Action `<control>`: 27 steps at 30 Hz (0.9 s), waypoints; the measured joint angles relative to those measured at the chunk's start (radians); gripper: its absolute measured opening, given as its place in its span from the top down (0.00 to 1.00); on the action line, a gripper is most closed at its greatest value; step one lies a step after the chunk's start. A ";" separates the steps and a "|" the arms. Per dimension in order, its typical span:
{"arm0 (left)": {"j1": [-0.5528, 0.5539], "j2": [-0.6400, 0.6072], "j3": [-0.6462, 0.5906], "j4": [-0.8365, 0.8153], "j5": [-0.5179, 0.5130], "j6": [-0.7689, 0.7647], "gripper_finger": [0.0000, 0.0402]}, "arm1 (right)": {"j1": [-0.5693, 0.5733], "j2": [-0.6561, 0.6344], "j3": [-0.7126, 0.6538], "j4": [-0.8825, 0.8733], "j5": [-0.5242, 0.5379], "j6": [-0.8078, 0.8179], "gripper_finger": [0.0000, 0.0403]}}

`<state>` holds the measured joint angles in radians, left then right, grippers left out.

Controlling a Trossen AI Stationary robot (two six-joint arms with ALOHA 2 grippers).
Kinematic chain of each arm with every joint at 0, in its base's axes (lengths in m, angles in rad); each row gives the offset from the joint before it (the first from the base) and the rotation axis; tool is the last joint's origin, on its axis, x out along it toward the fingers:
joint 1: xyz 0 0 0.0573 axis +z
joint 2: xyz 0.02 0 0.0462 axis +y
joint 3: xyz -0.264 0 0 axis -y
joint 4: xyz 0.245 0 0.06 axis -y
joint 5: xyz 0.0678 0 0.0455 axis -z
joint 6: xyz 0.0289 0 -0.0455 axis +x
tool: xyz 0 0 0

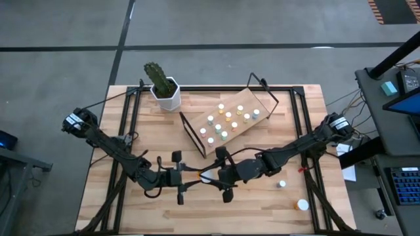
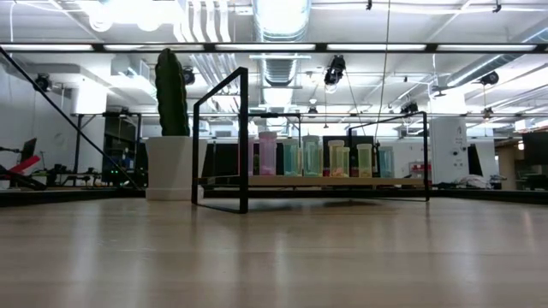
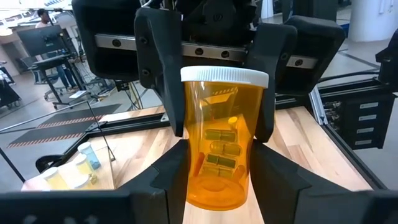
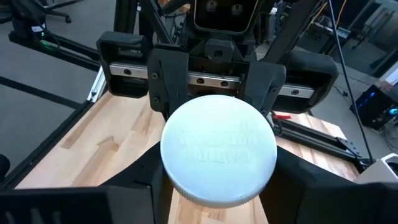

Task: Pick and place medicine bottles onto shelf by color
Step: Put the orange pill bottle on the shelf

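An orange medicine bottle [image 3: 217, 143] with a white cap [image 4: 217, 149] lies level in the air over the table's near middle, between my two grippers. My left gripper [image 1: 195, 176] is shut on its bottom half. My right gripper [image 1: 211, 174] comes from the other side, its fingers closed in at the cap end. The shelf [image 1: 230, 121], a tilted light-wood board on a black wire frame, stands farther back and carries several small bottles. In the low view those bottles stand upright in a row on the shelf [image 2: 317, 181]. My left gripper pinches the bottle's lower body [image 3: 194, 180] between its two fingers, near the base. The fingers come level from the table's left and lie along the bottle. The bottle is lifted clear, lying level with its cap pointing right. My right gripper comes level from the table's right, its fingers [image 3: 158, 74] lying along the bottle on either side of the cap. They stand against the cap's rim [image 4: 168, 155] and reach past it along the upper body.
A white pot with a cactus [image 1: 164, 92] stands at the back left beside the shelf. Two loose bottles lie on the table at the near right, one [image 1: 281, 184] close to my right arm and one [image 1: 302, 205] by the front edge.
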<state>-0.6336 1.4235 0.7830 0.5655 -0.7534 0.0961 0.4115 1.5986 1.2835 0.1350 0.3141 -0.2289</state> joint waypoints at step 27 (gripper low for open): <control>0.005 -0.043 -0.001 -0.053 -0.077 0.203 0.30 | -0.010 -0.045 0.043 -0.203 0.000 0.099 0.58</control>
<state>-0.6285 1.3803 0.7822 0.5128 -0.8299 0.2992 0.4012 1.5535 1.3267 -0.0676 0.3141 -0.1295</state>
